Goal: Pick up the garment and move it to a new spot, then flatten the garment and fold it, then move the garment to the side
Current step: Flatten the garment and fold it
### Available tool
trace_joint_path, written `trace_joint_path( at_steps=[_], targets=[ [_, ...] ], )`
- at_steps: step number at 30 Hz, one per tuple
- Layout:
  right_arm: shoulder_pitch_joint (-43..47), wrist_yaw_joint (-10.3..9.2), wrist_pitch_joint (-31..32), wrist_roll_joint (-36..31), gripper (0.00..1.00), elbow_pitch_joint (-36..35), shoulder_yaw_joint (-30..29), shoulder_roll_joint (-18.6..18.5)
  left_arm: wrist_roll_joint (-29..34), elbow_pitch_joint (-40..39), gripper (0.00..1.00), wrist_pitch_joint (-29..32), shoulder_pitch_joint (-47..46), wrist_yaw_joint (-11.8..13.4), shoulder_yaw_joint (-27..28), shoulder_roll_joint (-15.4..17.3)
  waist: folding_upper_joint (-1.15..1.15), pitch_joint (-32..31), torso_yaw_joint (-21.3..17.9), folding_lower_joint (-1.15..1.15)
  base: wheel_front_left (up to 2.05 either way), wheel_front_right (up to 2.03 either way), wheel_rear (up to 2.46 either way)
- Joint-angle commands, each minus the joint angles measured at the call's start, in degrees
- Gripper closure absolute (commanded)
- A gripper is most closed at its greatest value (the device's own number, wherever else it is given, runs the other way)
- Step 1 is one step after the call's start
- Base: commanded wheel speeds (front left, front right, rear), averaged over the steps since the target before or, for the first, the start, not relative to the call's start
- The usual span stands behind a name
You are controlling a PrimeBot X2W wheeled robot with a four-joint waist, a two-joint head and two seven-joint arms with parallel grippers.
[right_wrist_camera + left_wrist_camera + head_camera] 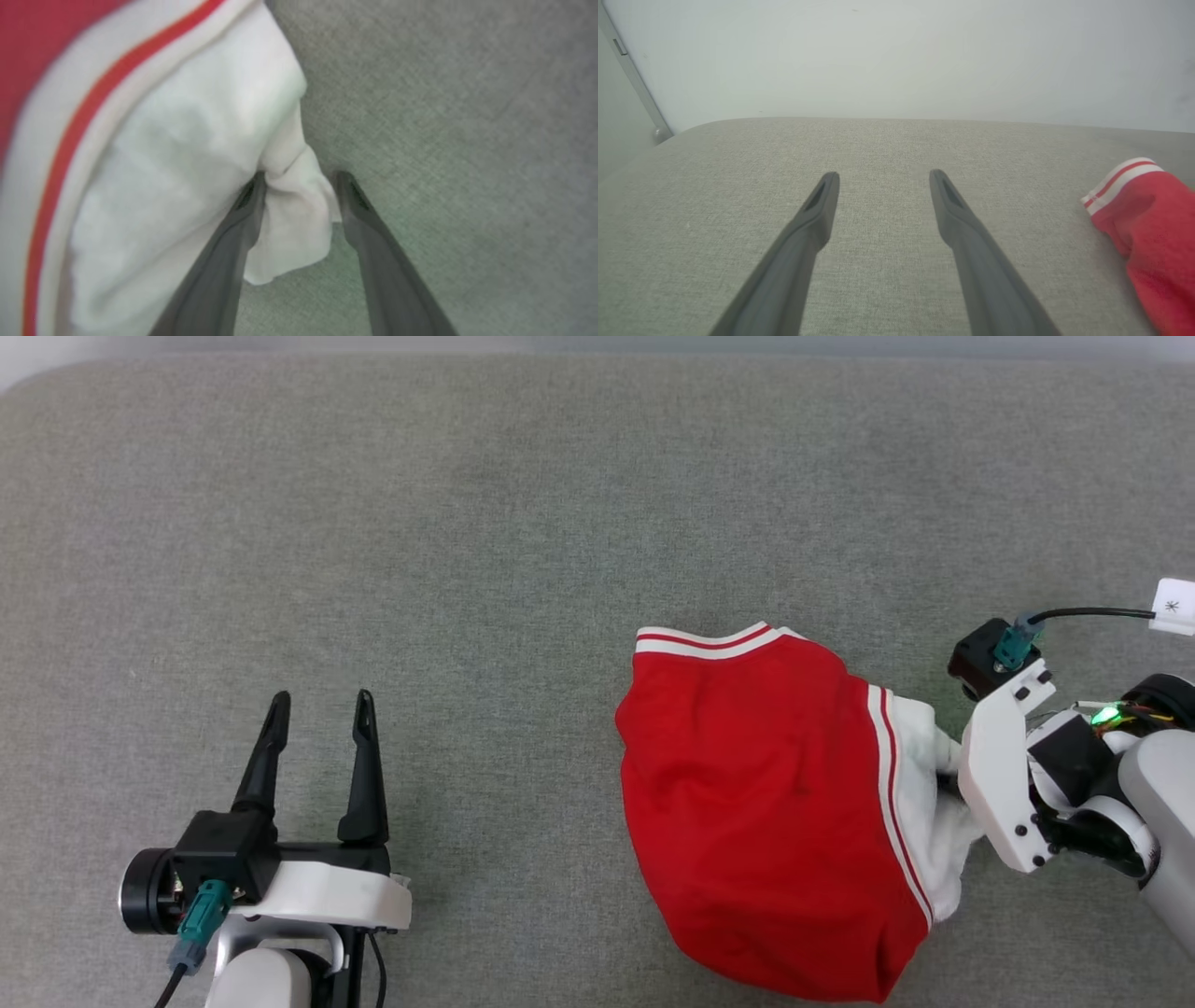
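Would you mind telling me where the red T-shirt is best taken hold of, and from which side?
Grip the white sleeve at the red T-shirt's right edge, coming in low from the robot's right. It bunches into a raised fold standing off the grey fabric surface, thin enough to pinch, and that fold sits between the right hand's open fingers.

grey fabric surface [467,523], pale wall [896,56]

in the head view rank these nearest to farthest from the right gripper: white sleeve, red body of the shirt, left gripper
1. white sleeve: right at the right gripper, a fold of it between the open fingers.
2. red body: just past the sleeve, toward the robot's left.
3. left gripper: far across the grey surface, lower left.
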Motion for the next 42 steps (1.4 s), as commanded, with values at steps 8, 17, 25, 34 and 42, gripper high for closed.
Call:
trace_joint_path(
  at_steps=[8, 17, 25, 34, 42],
  targets=[
    [-2.3, -0.06, -13.7, 1.6, 1.0, -1.9, -2.7, -4.5, -0.4, 1.0, 0.0, -0.1, 1.8, 0.8, -0.8, 0.0, 0.0, -5.5, -1.9, 0.0, 0.0, 0.0, 0.0],
    [14.0, -0.06, -15.9, 5.7, 1.0, -1.6, -19.0, -11.7, -0.2, 0.2, 0.0, -0.1, 3.6, 1.6, -1.3, 0.0, 0.0, -6.9, -4.1, 0.0, 0.0, 0.0, 0.0],
    [23.8, -0.07, -15.0, 2.3, 1.0, 9.2, -22.4, -6.2, 0.3, 0.9, 0.0, -0.1, 2.2, 0.8, -1.5, 0.0, 0.0, -5.6, -3.4, 0.0, 0.0, 0.0, 0.0],
    [19.8, -0.05, -26.0, -4.9, 0.0, 3.9, -27.5, -7.4, 0.7, 2.2, 0.0, -0.1, 3.2, 1.1, -0.9, 0.0, 0.0, -8.9, -4.0, 0.0, 0.0, 0.0, 0.0],
    [18.8, -0.05, -40.1, -14.4, 0.0, -7.3, -36.3, 1.0, 1.6, 2.0, 0.0, -0.1, 3.5, 1.0, -1.0, 0.0, 0.0, -10.5, -4.7, 0.0, 0.0, 0.0, 0.0]
  ],
)
